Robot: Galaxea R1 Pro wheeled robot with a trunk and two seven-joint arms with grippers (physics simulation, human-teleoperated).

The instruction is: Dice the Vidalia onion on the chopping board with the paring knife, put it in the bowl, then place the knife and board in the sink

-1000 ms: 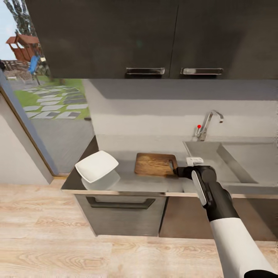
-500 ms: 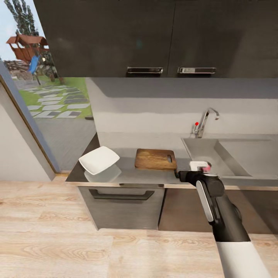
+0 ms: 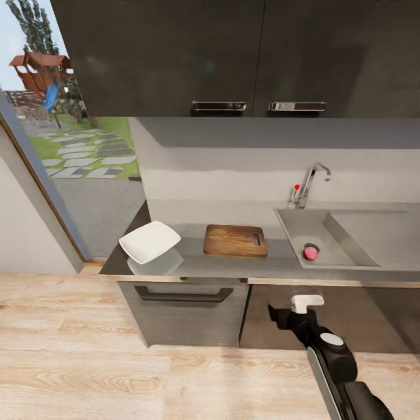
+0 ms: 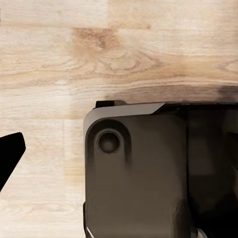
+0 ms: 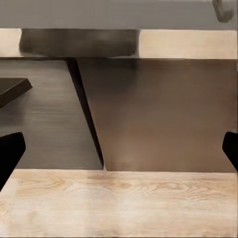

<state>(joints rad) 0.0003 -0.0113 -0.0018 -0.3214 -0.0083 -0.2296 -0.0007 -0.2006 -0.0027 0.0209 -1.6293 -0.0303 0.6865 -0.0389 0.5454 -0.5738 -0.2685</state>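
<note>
Right gripper (image 3: 274,315) hangs low in front of the cabinet fronts, below the countertop (image 3: 233,265) edge, pointing forward. In the right wrist view its two dark fingertips (image 5: 10,153) sit at opposite edges, so fingers are wide apart, nothing between them. Left gripper: one dark fingertip (image 4: 9,154) over wood floor beside the robot's own base; can't tell if it's apart or together.

Vidalia onion (image 3: 310,252) lies in the sink (image 3: 350,233) basin, near its front left corner, close to the drain. Chopping board (image 3: 235,240) is flat on the counter just left of the sink, white bowl (image 3: 149,242) further left. Paring knife not spotted.

Step in hand, my read: fetch the onion. Raise the right arm above the counter edge first, then come down over the basin, keeping off the front wall. The bulb is round and likely to roll, so centre the fingers on it before closing.
</note>
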